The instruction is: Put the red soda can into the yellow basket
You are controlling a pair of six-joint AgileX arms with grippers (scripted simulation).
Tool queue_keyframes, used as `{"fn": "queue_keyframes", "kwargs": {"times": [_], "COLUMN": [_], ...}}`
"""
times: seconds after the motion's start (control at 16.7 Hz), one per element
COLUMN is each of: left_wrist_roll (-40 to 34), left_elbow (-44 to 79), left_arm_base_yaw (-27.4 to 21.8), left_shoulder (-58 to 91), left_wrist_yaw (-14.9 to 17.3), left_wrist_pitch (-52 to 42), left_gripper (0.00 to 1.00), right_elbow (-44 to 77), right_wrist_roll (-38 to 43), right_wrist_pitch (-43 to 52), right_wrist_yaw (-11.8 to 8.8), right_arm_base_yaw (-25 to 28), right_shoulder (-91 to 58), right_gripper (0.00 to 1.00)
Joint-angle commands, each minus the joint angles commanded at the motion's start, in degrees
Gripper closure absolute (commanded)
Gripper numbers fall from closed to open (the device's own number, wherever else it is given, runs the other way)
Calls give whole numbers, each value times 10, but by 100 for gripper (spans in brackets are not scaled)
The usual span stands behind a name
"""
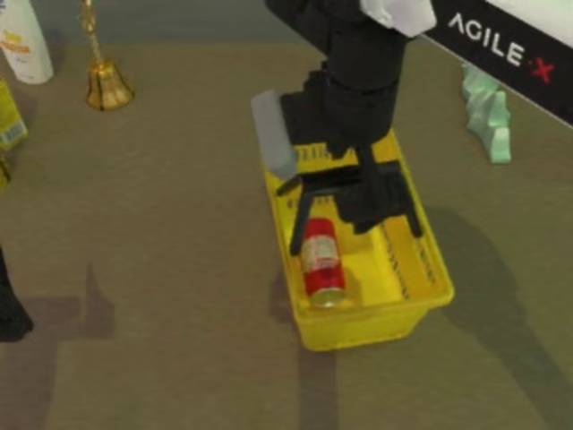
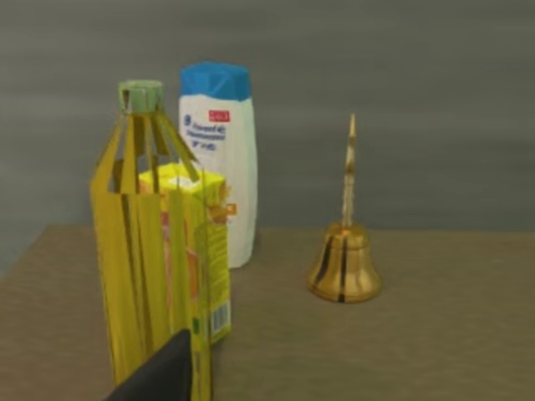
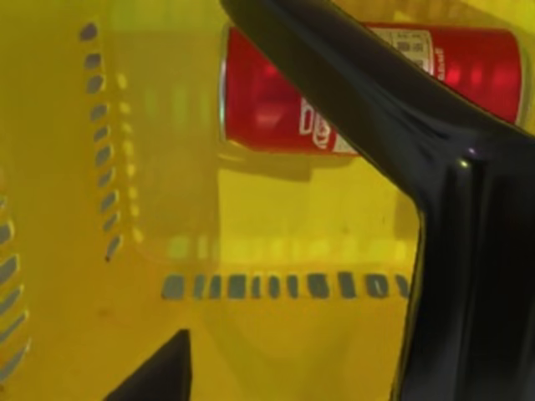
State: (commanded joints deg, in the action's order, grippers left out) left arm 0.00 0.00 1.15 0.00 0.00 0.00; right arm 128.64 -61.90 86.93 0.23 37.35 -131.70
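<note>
The red soda can (image 1: 321,260) lies on its side on the floor of the yellow basket (image 1: 376,327), its silver top towards the table's front. Nothing holds it. My right gripper (image 1: 367,210) hangs over the basket's back half, just behind the can, open and empty. In the right wrist view the can (image 3: 276,104) rests against the yellow basket floor (image 3: 251,225), partly crossed by the black handle (image 3: 468,251); one fingertip (image 3: 171,372) shows. My left gripper (image 1: 9,313) is parked at the table's left edge, open.
The grey block (image 1: 273,134) above the basket's back left corner is part of my right arm. A gold bell (image 1: 107,85), a white bottle (image 1: 25,40) and a yellow carton (image 1: 9,116) stand at the back left. A pale green figure (image 1: 488,121) stands at the back right.
</note>
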Motion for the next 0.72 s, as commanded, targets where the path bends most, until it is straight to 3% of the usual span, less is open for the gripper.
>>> {"fn": "queue_keyframes", "kwargs": {"times": [0.72], "left_wrist_roll": [0], "left_elbow": [0], "left_arm_base_yaw": [0], "left_shoulder": [0], "left_wrist_yaw": [0], "left_wrist_pitch": [0], "left_gripper": [0], "right_elbow": [-61], "right_wrist_roll": [0], "right_wrist_pitch": [-52], "right_wrist_yaw": [0], "right_arm_base_yaw": [0], "right_shoulder": [9], "right_gripper": [0]}}
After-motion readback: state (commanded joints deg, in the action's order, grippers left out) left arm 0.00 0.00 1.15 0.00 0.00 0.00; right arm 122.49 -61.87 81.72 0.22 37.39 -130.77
